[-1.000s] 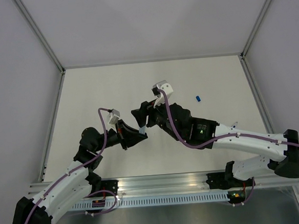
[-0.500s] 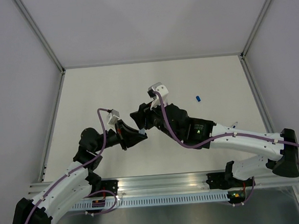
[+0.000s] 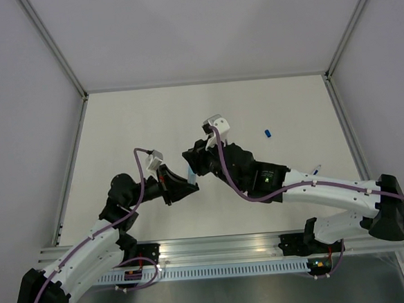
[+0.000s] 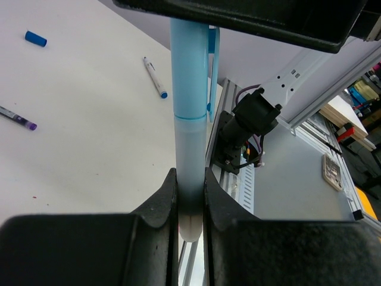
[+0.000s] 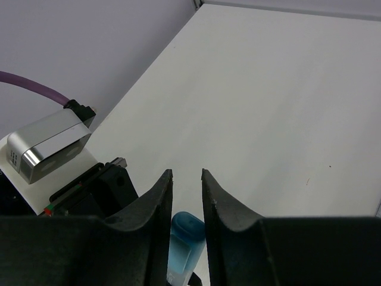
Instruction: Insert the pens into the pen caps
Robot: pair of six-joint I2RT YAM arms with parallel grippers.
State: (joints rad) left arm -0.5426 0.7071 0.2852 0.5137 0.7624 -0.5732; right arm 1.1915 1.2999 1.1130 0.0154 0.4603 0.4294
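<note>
Top view: your left gripper [image 3: 184, 186] and right gripper [image 3: 192, 164] meet over mid-table [image 3: 151, 113], pale blue pen [image 3: 190, 174] between them. Dark blue cap [image 3: 268, 131] lies well apart, rightward.

Left wrist view: left jaws clamped on pen barrel; sky-blue cap [image 4: 190, 65] sits on pen's upper end, its top under right gripper.

Right wrist view: right jaws narrow, flanking sky-blue cap; you cannot tell whether pads press it.

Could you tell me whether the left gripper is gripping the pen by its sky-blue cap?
No, the left gripper clamps the pale barrel below the sky-blue cap, not the cap itself.
</note>
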